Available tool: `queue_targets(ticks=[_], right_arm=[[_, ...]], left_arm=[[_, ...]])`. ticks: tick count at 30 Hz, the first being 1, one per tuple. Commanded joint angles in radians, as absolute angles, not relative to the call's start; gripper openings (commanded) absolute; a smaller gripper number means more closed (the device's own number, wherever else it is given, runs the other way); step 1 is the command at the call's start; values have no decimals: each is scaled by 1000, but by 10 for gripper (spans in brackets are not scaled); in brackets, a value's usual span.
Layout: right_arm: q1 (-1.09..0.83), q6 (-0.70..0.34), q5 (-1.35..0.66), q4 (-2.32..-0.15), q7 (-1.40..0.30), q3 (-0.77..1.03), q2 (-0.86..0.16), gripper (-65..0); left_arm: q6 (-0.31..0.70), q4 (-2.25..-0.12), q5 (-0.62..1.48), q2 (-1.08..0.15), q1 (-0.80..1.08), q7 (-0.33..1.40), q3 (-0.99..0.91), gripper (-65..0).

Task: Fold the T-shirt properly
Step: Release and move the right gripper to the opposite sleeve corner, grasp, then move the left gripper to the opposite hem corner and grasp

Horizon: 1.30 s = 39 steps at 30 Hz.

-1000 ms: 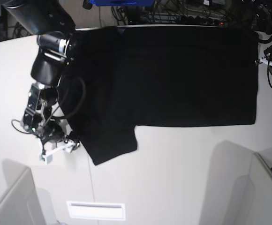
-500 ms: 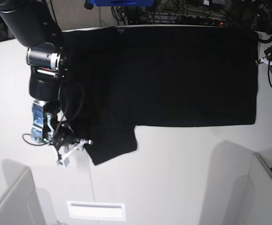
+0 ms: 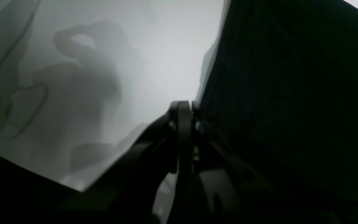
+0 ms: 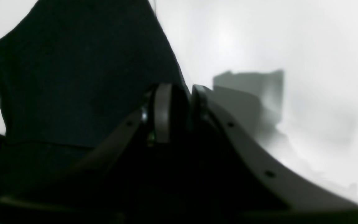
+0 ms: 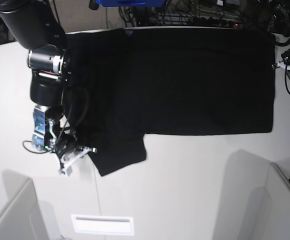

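Black cloth is covering most of the white table point(image 5: 185, 180) in the base view: the T-shirt point(image 5: 185, 80) is lying flat, plain side up, reaching from the far edge toward the middle, with one sleeve point(image 5: 117, 155) sticking out toward the near side on the view's left. At that left side the right arm point(image 5: 45, 65) is leaning down over the table, partly blocking the shirt's edge, and the right gripper point(image 5: 77, 152) is sitting at the sleeve's outer hem; in the right wrist view its fingers point(image 4: 163, 112) are standing only a narrow gap apart with dark cloth at the sleeve's border between them, though whether they are truly pinching it cannot be told. A white slotted plate point(image 5: 102, 224) is lying on the table near the front edge, apart from the shirt. Across the back, cables point(image 5: 185, 15) and a blue object point(image 5: 127, 2) are crowding behind the table. At the far right, the left gripper point(image 3: 182, 116) is showing pressed together in its wrist view, just beside the shirt's edge, with grey shadows falling on the bare table.
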State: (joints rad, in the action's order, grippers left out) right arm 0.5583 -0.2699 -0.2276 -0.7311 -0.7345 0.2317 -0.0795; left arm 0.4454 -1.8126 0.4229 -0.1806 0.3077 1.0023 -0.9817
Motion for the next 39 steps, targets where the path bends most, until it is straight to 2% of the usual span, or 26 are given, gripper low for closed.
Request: queue_targets(ticks=[1,3,5,6,12,17,18,20,21,23,25,31,39], right_arm=[[579,-272,-225,-740,-742,229,-76,-557],[579,-272,-223,-740,-742,229,-76,-567],[579,-272,-223,-742,-740,229,-76,-636],[579,-272,-223,-743,-740,229,-76,-650],[559,-272,-223,-823,-748,229,-73,-650],[527,-272,-225,-909,-751,229,-71,-650],[526,-272,-225,-912,-756,229,-71,-650],[524,-272,-225,-914,-769,229,-71,-650],[524,-272,-225,-915,-771,229,-71,-650],[524,-272,-225,-915,-769,229,-71,-650],[524,-272,-225,-915,-769,229,-71,-650],[524,-272,-226,-915,-769,229,-71,-650],[524,-272,-226,-915,-769,229,-71,-650]], left_arm=[[443,-1827,430,-199,308,983,-986,-650],[443,-1827,430,-199,308,983,-986,-650],[443,-1827,430,-199,308,983,-986,-650],[443,-1824,430,-199,306,983,-986,-650],[443,-1690,381,-266,228,984,-921,-650],[443,-1544,277,-326,67,984,-894,-650],[443,-1508,260,-338,21,984,-892,-606],[443,-1412,225,-366,-73,984,-891,-443],[444,-1366,213,-378,-117,981,-880,-383],[446,-1256,183,-417,-200,978,-799,-304],[446,-1159,185,-447,-269,969,-714,-298],[443,-889,174,-456,-410,785,-538,-290],[443,-736,174,-456,-469,716,-487,-296]])
